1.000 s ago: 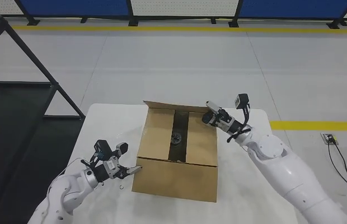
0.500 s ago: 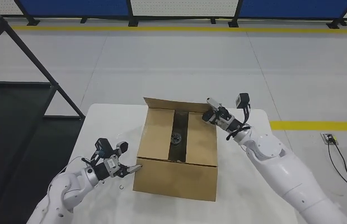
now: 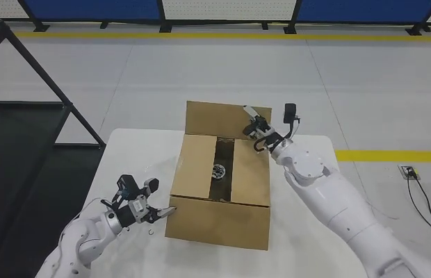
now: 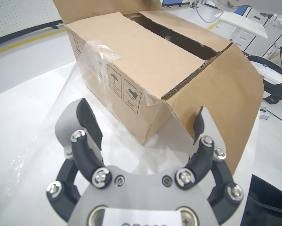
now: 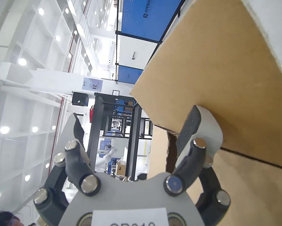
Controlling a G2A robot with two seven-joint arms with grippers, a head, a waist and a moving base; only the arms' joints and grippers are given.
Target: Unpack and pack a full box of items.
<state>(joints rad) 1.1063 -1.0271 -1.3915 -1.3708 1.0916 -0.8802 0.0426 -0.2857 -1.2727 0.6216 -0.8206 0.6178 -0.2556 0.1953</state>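
A brown cardboard box (image 3: 219, 191) stands in the middle of the white table (image 3: 132, 149). Its two long top flaps lie almost closed, leaving a dark slot (image 3: 221, 167) with a round item dimly visible inside. The far flap (image 3: 226, 118) stands upright. My right gripper (image 3: 251, 119) is open at that flap's right end, and one finger (image 5: 195, 123) presses flat against the flap (image 5: 213, 59). My left gripper (image 3: 156, 212) is open well above the table beside the box's near left corner (image 4: 152, 121), with nothing between its fingers.
Loose clear tape (image 4: 96, 57) hangs off the box side, and clear film (image 4: 21, 147) lies on the table by the left gripper. A black metal frame (image 3: 35, 83) stands off the table's left side. The table ends shortly past the box's right side.
The right gripper has moved back and up behind the box, and the far flap has swung back, away from the box opening. The left arm has kept still.
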